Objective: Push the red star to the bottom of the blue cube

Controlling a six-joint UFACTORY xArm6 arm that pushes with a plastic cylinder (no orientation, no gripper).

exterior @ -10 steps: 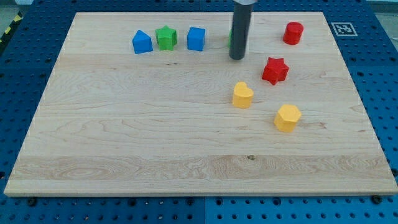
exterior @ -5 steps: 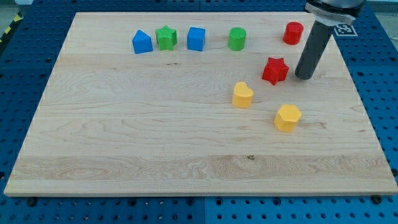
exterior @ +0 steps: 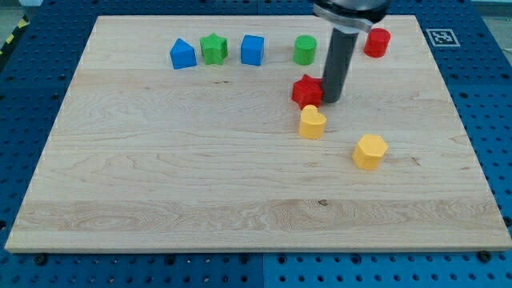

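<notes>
No pincer here, so nothing opens or clamps: my tip [exterior: 330, 99] touches the glossy red plastic star [exterior: 306, 90] on its right, in the surface's upper middle. Pushing is under way; next, drive it left until it sits below the blue plastic cube [exterior: 252, 50]. A yellow heart-shaped block [exterior: 312, 122] sits just below on the pale wood-grain surface [exterior: 160, 176].

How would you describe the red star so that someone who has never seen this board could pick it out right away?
On the wooden board, look a little to the view's right of centre, where my tip touches the red star on its right side. A yellow heart-shaped block sits just below it. The only other red block, near the top right, is a cylinder.
</notes>
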